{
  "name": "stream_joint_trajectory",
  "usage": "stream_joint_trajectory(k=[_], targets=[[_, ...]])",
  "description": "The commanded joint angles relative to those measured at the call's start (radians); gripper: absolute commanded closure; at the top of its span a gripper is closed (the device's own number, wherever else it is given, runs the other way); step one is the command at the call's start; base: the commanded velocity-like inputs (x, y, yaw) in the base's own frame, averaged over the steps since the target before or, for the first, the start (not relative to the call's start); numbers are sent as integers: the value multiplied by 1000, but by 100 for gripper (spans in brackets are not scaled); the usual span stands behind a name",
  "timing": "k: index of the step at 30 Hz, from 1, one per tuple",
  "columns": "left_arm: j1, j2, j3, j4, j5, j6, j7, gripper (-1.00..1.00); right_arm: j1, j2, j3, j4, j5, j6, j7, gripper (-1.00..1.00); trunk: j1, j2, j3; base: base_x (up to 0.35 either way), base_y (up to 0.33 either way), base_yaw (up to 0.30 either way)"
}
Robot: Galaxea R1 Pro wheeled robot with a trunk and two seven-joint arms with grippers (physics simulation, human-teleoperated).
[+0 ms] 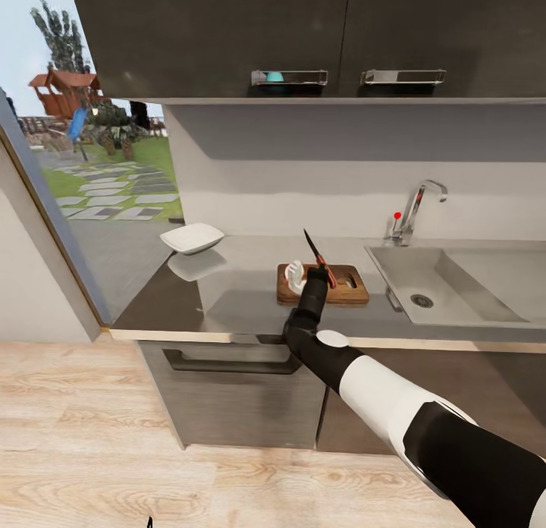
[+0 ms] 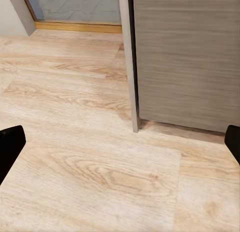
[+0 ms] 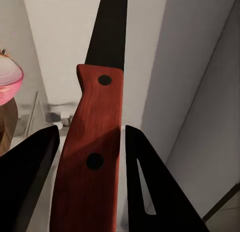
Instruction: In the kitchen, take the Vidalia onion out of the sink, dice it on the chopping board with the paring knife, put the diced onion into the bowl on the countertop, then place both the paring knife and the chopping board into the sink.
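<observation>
My right gripper [image 1: 320, 276] is shut on the paring knife [image 1: 318, 256] by its red handle. The dark blade points up and away over the chopping board [image 1: 347, 287]. In the right wrist view the knife handle [image 3: 92, 152] sits between the gripper's [image 3: 90, 147] black fingers [image 3: 145, 177]. The Vidalia onion [image 1: 294, 273] lies on the board's left part, just left of the gripper, and shows as a pink-edged ball [image 3: 7, 82] in the right wrist view. The white bowl [image 1: 192, 238] stands at the countertop's [image 1: 243, 293] far left. To the board's right lies the sink [image 1: 485, 285]. My left gripper [image 2: 120, 147] hangs open over the floor.
The chrome tap [image 1: 415, 209] with its red knob stands behind the sink. Dark wall cabinets [image 1: 303, 35] hang above the counter. A glass door [image 1: 91, 171] to a garden is at the left. The wooden floor [image 2: 90, 167] and a grey base cabinet [image 2: 190, 57] lie below my left gripper.
</observation>
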Motion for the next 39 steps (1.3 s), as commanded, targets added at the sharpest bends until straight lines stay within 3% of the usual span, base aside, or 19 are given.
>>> stream_joint_trajectory(k=[1, 15, 26, 39], targets=[[-2, 0, -1, 3, 5, -5, -2, -100, -1, 0, 5, 0, -5, 5, -4, 100, 0, -1, -1, 0, 0, 0], [-2, 0, -1, 3, 5, -5, -2, -100, -1, 0, 6, 2, -6, 9, -3, 100, 0, -1, -1, -7, 0, 0], [-2, 0, -1, 3, 5, -5, -3, -100, -1, 0, 7, 36, -10, 9, -1, 100, 0, -1, -1, -249, -82, 0], [-2, 0, -1, 3, 5, -5, -2, -100, -1, 0, 7, 92, -10, 7, 2, 100, 0, -1, -1, 21, -6, 0]])
